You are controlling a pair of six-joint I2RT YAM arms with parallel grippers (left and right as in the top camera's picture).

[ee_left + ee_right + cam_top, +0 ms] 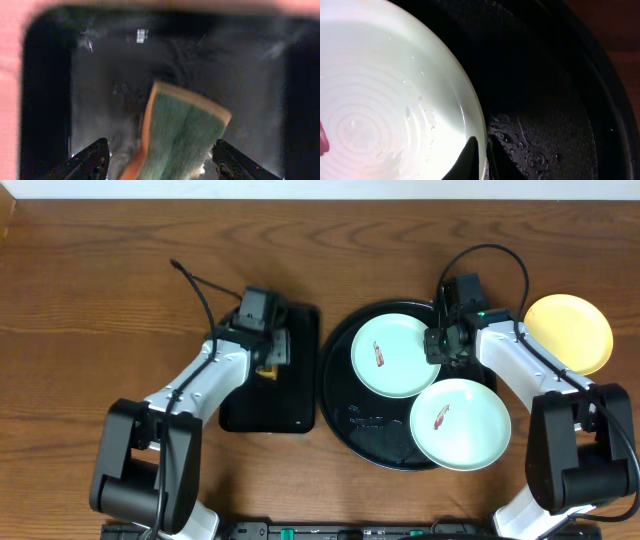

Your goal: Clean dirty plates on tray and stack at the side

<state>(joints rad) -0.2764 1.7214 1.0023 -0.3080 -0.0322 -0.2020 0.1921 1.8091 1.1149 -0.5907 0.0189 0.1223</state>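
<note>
The round black tray (375, 442) holds two mint-white plates, each with a red-brown smear: one at the back (385, 360), one at the front right (462, 425). The pale yellow plate (570, 330) lies on the table right of the tray, with no smear visible. My right gripper (440, 340) is shut on the right rim of the back plate; in the right wrist view its fingers (482, 157) pinch the plate's (385, 90) edge above the wet tray (545, 100). My left gripper (268, 352) is open around a green and yellow sponge (185, 125).
The sponge lies in a smaller rectangular black tray (270, 415) left of the round tray; its wet floor and rim (45, 100) fill the left wrist view. Cables run from both wrists. Brown wooden tabletop surrounds everything.
</note>
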